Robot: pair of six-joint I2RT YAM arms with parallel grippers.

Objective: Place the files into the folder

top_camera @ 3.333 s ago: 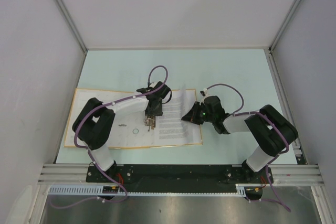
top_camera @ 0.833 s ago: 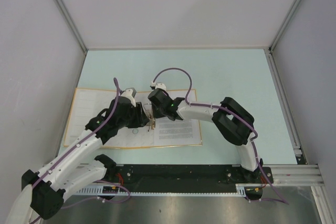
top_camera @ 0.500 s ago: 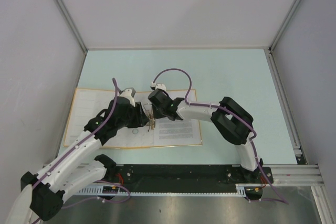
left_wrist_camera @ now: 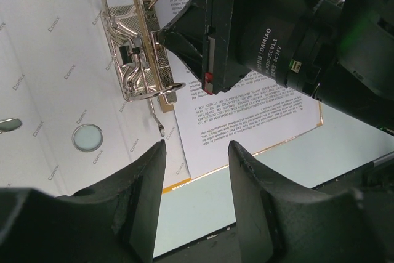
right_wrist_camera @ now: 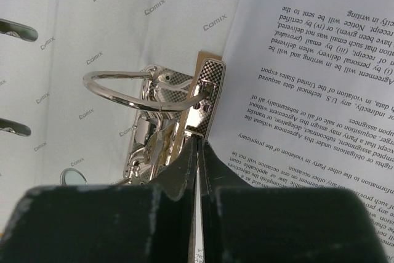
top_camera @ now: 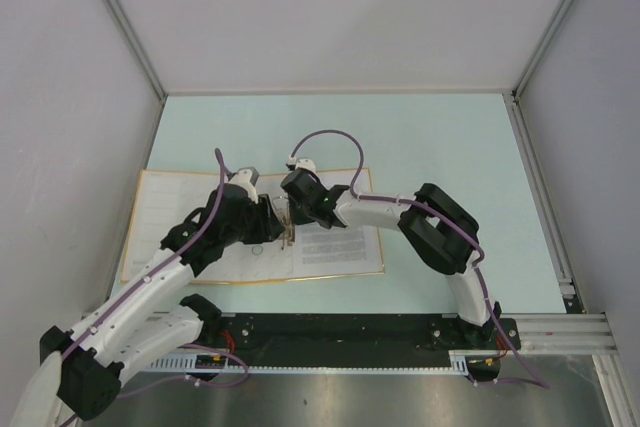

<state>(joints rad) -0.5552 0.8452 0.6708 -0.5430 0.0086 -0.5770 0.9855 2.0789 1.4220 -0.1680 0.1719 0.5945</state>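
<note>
Both arms now meet at the clip (left_wrist_camera: pixel 138 47) mid-folder (top_camera: pixel 170 217); 3 secs ago they worked apart. Your R gripper (right_wrist_camera: pixel 196 143) is pinched tight at the clip, a pale sliver between the tips, can't tell what. L gripper (left_wrist_camera: pixel 196 149) hovers wide. The files (top_camera: pixel 340 242) lie on the folder's right half, edge at the clip, prob. not yet threaded.

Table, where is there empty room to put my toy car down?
The bare table between the ring binder and the back wall is free, and so is the strip right of the binder up to the side rail. It is crowded at the ring clip, where the left pincer and right pincer meet over the files.
</note>
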